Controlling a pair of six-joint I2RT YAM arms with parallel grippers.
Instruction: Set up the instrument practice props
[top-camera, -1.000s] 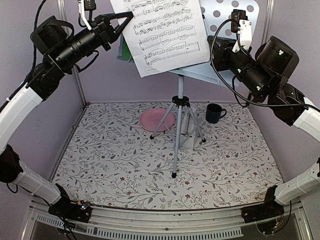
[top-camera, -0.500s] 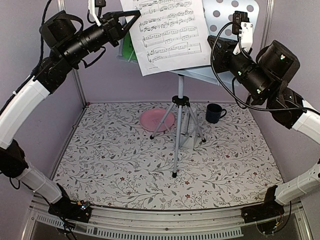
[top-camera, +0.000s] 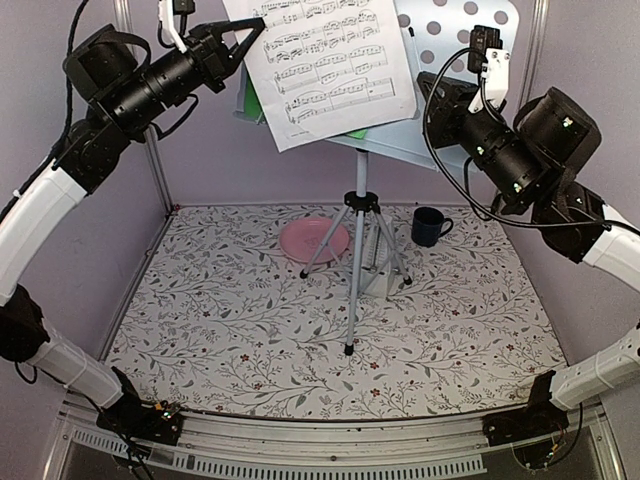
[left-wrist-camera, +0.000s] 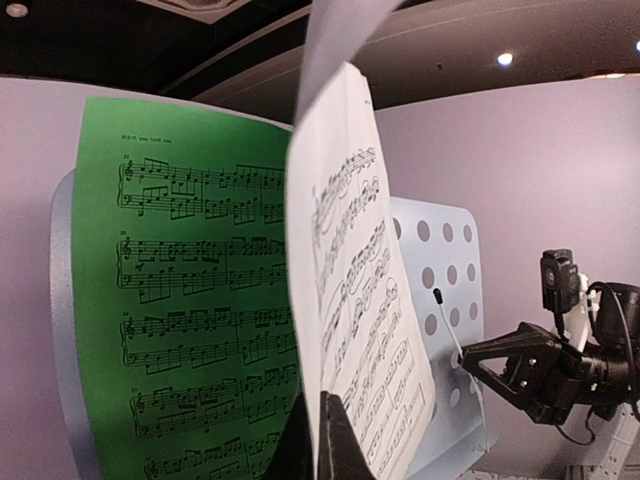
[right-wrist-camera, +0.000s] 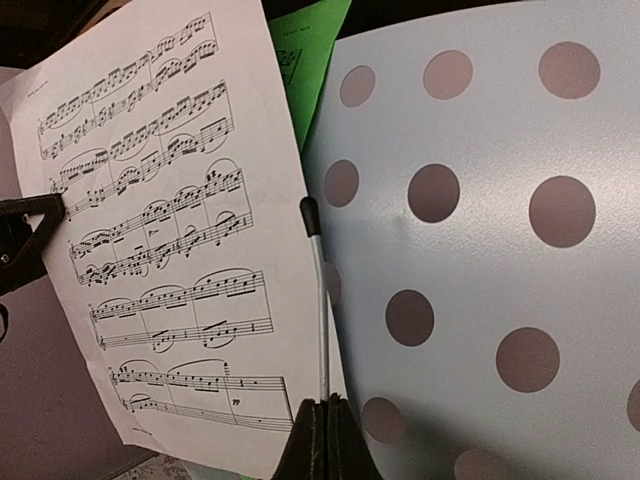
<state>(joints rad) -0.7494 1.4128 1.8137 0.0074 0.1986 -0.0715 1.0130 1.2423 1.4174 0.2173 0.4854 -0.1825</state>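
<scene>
White music sheet (top-camera: 325, 65) stands lengthwise upright (green sheet (left-wrist-camera: 180, 300) behind), gripped by left jaws; right jaws clenched.

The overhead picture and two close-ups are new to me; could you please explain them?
Two robot arms are bolted at the near edge of a flowered table. The overhead picture comes from a fixed camera above and behind them; each close-up from a camera on one wrist. On the table: a perforated music stand on tripod legs, a pink plate and a dark blue mug. A green music sheet leans on the stand. The left claw pinches the white music sheet's edge; the right claw pinches a thin silver rod in front of the stand.
</scene>
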